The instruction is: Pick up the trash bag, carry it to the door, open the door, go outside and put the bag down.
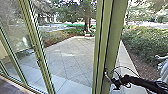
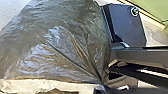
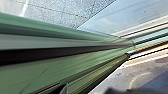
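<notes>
Bag [image 2: 57, 50], left wrist view; tree [image 1: 87, 22], head view

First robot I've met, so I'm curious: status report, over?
Left gripper appears to hold crumpled, dark plastic trash bag. Right gripper by tall, green door-frame post. That post may be in the way.

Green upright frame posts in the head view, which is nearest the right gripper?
The broad, grooved green post right of centre: the black right gripper is beside its lower part, while the slimmer green posts stand farther left.
</notes>
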Robot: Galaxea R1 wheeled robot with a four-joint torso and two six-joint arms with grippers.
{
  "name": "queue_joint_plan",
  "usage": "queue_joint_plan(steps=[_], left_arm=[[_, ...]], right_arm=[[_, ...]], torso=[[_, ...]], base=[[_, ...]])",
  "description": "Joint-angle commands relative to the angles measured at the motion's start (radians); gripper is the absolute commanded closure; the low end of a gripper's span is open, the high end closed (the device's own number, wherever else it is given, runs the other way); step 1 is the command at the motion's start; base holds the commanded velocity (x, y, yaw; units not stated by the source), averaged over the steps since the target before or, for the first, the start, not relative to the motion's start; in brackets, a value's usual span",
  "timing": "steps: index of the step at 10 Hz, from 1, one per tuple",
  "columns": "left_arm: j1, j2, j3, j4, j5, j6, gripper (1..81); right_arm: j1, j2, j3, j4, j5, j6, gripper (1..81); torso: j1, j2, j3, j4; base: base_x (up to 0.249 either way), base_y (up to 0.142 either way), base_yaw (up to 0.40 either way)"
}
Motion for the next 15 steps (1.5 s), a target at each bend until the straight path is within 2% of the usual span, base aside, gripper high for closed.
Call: queue_joint_plan(steps=[1, 10, 13, 15], left_arm=[[-0.033, -0.004, 0.002, -0.008, 0.057, -0.003, 81.1], [-0.031, -0.004, 0.002, -0.006, 0.057, -0.003, 81.1], [-0.027, -0.006, 0.002, -0.003, 0.057, -0.003, 81.1], [-0.025, -0.004, 0.004, 0.000, 0.057, -0.001, 81.1]], right_arm=[[0.066, 0.068, 0.009, -0.022, -0.079, 0.047, 1.0], [0.136, -0.064, 0.066, 0.022, -0.079, 0.046, 1.0], [0.182, -0.182, 0.186, 0.013, -0.076, 0.044, 1.0], [0.234, -0.236, 0.196, -0.010, -0.076, 0.034, 1.0]], torso=[[0.001, 0.000, 0.000, 0.000], [0.004, 0.002, -0.002, 0.000], [0.008, 0.005, -0.005, 0.001], [0.010, 0.006, -0.006, 0.001]], base=[[0.111, 0.000, 0.000], [0.093, 0.000, 0.000], [0.000, 0.000, 0.000], [0.000, 0.000, 0.000]])
